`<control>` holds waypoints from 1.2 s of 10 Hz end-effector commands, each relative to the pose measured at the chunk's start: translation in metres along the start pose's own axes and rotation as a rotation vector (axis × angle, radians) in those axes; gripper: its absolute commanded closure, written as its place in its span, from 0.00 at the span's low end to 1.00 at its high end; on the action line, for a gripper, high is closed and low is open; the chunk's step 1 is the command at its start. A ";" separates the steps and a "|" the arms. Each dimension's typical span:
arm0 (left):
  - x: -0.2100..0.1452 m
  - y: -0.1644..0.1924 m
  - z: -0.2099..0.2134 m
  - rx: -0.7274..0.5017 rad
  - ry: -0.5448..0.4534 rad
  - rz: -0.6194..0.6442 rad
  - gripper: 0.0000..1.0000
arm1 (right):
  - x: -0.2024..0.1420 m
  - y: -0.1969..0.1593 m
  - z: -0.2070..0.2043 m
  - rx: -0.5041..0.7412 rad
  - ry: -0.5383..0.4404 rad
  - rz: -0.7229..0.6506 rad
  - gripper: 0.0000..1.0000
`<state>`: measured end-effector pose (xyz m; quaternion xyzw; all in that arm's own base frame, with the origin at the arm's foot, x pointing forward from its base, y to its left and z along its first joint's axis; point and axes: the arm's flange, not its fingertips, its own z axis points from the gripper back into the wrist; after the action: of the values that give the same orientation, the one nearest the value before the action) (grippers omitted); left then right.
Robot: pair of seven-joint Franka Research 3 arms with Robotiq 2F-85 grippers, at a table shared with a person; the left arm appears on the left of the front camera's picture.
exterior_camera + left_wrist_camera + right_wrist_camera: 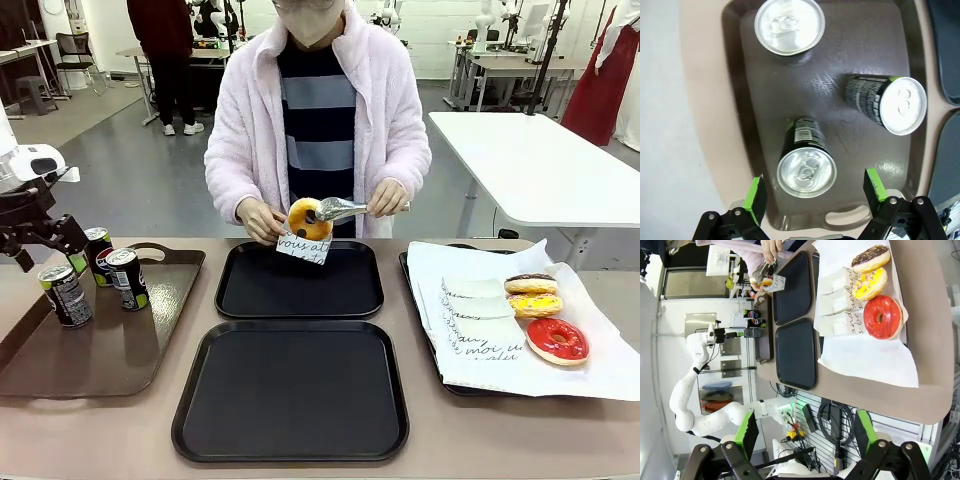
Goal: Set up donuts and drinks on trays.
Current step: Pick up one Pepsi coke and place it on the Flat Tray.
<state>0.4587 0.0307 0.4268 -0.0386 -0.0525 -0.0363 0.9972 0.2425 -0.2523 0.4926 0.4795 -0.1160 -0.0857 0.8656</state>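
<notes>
Three black drink cans (127, 278) stand on a brown handled tray (120, 350) at the left. My left gripper (48, 250) hovers over them, open. In the left wrist view its jaws (815, 192) straddle one can (806, 172) from above without touching it. Two black trays lie in the middle, one far (300, 285) and one near (290, 390). Over the far one the person holds a golden donut (305, 217) in tongs, with a printed paper holder (303, 247) under it. My right gripper (805, 432) is open, off the table's right end.
A paper-lined tray (470, 345) at the right carries a chocolate donut (530, 284), a yellow one (534, 305), a red one (557, 340) and several paper holders (475, 300). A white table (540, 170) stands behind at the right.
</notes>
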 end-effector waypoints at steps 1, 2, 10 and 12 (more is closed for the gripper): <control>-0.010 0.002 -0.006 -0.053 0.011 -0.014 0.00 | 0.002 -0.001 0.001 0.027 -0.006 0.009 0.00; -0.009 0.002 -0.011 -0.045 0.025 -0.012 0.00 | 0.002 -0.001 0.001 0.027 -0.006 0.009 0.00; 0.009 0.013 -0.042 0.020 0.020 0.000 0.00 | 0.002 -0.001 0.001 0.027 -0.006 0.009 0.00; 0.012 0.013 -0.046 0.026 0.025 -0.001 0.00 | 0.002 -0.001 0.001 0.027 -0.006 0.009 0.00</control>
<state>0.4715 0.0360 0.3831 -0.0408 -0.0399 -0.0355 0.9977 0.2425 -0.2523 0.4926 0.4795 -0.1160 -0.0857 0.8656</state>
